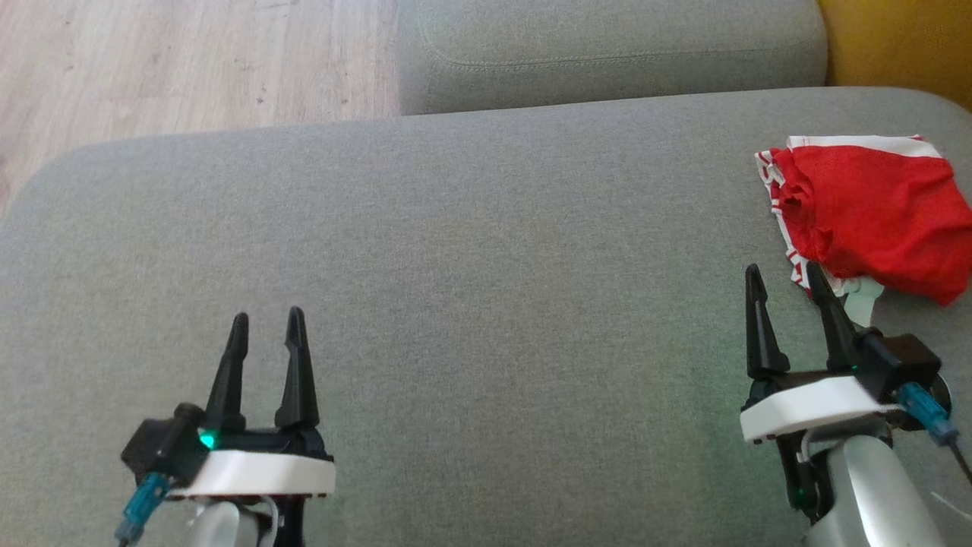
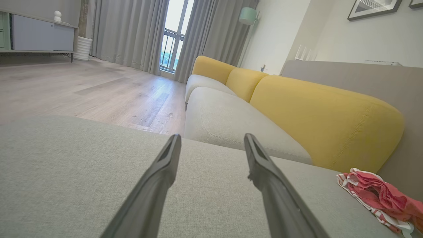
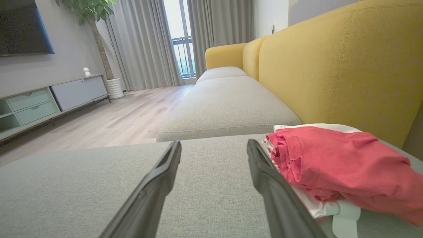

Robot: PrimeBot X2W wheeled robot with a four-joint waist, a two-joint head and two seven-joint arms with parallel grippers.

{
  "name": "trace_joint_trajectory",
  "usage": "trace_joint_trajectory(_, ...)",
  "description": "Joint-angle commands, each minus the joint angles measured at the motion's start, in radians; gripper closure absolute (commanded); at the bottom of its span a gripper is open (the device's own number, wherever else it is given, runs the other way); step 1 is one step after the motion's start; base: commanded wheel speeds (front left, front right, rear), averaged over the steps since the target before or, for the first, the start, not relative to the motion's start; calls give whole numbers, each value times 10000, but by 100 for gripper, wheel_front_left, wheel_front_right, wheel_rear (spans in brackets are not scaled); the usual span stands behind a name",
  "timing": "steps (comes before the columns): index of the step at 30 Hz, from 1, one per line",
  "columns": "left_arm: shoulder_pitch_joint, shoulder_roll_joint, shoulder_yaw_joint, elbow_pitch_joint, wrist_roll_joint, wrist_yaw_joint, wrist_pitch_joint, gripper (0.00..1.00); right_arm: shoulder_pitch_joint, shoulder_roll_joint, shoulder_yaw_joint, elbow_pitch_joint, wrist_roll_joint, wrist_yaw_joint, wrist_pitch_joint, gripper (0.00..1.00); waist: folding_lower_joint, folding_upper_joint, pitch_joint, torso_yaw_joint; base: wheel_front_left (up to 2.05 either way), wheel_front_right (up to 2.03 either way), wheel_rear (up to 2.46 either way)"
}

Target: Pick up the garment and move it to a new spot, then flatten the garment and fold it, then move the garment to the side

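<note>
Head view, left to right: left claw [image 1: 267,313] with fingers apart, holding nothing; grey cushion [image 1: 486,266]; right claw [image 1: 783,266] spread and empty too, close beside the red garment [image 1: 873,213] at the far right edge. Maybe a heap waiting, maybe a rough fold put aside, so slow and gentle near it. Red, white stripy trim, bunched, not flat.

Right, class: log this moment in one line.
garment: bunched, right end of cushion | left tool: open, empty | right tool: open, beside garment

Red garment [image 1: 881,213] with red-and-white striped trim; grey cushion [image 1: 471,251]; yellow backrest [image 3: 330,59].
</note>
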Motion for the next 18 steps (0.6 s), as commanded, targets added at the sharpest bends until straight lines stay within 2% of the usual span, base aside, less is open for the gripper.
trace_joint_trajectory(1, -284, 19, 448, -381, -61, 15, -51, 0, -164, 30, 304, -392, -2, -7, -123, 0, 0, -1, -14, -4, 0, 0, 0)
trace_joint_trajectory(18, -21, 13, 755, -331, -387, 44, -51, 0, -91, 35, 723, -357, 357, -7, -133, 0, 0, -1, -255, -47, 0, 0, 0)
